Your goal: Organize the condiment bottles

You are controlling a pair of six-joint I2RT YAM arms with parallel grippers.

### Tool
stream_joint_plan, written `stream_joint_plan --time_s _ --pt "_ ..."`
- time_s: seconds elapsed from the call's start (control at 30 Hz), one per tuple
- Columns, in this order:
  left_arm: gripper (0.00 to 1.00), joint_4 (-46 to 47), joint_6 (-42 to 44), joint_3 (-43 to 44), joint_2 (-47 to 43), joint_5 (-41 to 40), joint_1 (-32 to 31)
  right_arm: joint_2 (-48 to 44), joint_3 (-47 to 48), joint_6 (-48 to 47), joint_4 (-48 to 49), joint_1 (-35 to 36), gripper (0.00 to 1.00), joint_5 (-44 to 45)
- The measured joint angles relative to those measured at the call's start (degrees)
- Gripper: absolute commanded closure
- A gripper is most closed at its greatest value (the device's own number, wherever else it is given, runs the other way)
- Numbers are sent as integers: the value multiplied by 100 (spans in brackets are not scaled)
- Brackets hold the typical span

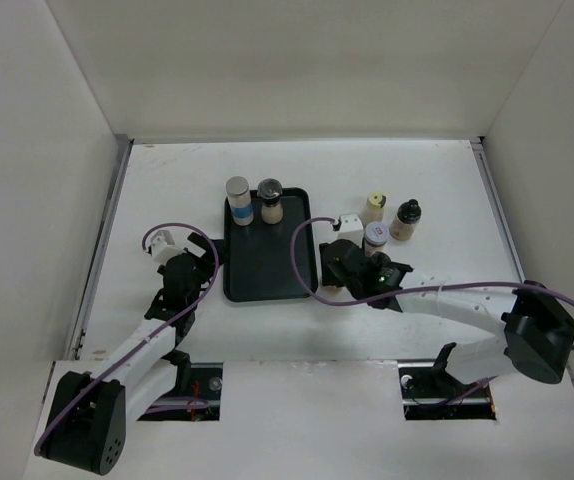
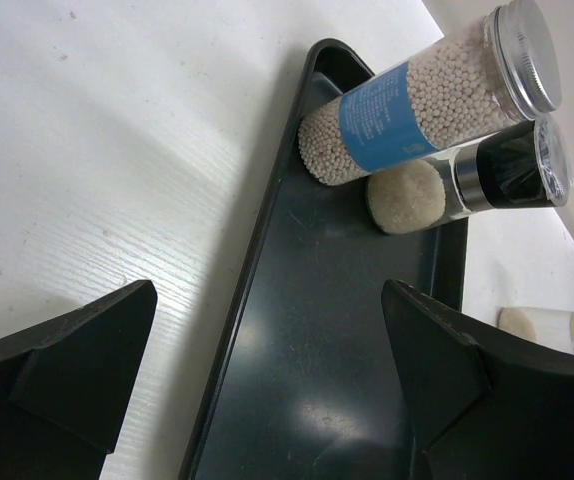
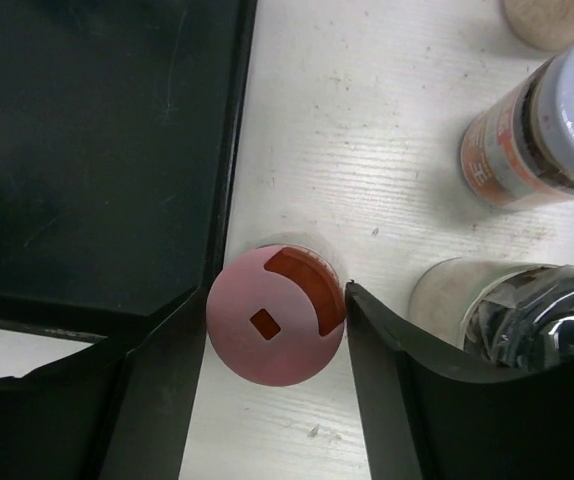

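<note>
Closing on the pink bottle (image 3: 267,350), my right claw (image 3: 277,292) has a finger at each side of its cap. The bottle stands on the table (image 3: 367,120), just beside the tray's (image 2: 297,400) right edge. My left claw (image 2: 267,290) hangs spread wide over the tray's left rim, holding nothing. The blue jar (image 2: 397,110) and black-capped bottle (image 2: 507,165) stand side by side at the tray's far end. The grey-capped bottle (image 3: 537,130), yellow-capped bottle (image 1: 372,208) and dark-capped bottle (image 1: 405,220) stand off the tray, near my right claw.
</note>
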Motion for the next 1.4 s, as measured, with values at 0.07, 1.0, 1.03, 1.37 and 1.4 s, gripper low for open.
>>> stream_joint_plan --time_s 0.07,1.0,1.03,1.37,1.4 --pt "0 2 0 0 0 -4 -2 68 2 -11 4 0 49 24" --pt "0 44 2 -2 -59 17 85 3456 3379 -1552 1818 -1250 55 -527" --pt "0 44 2 -2 -57 17 85 3523 3401 -1563 1827 -1257 55 -544" --pt "0 44 2 -2 35 37 85 3814 3620 -1593 1923 -1290 33 -614" --pt "0 44 0 -2 37 37 85 3832 3620 -1587 1947 -1290 29 -619"
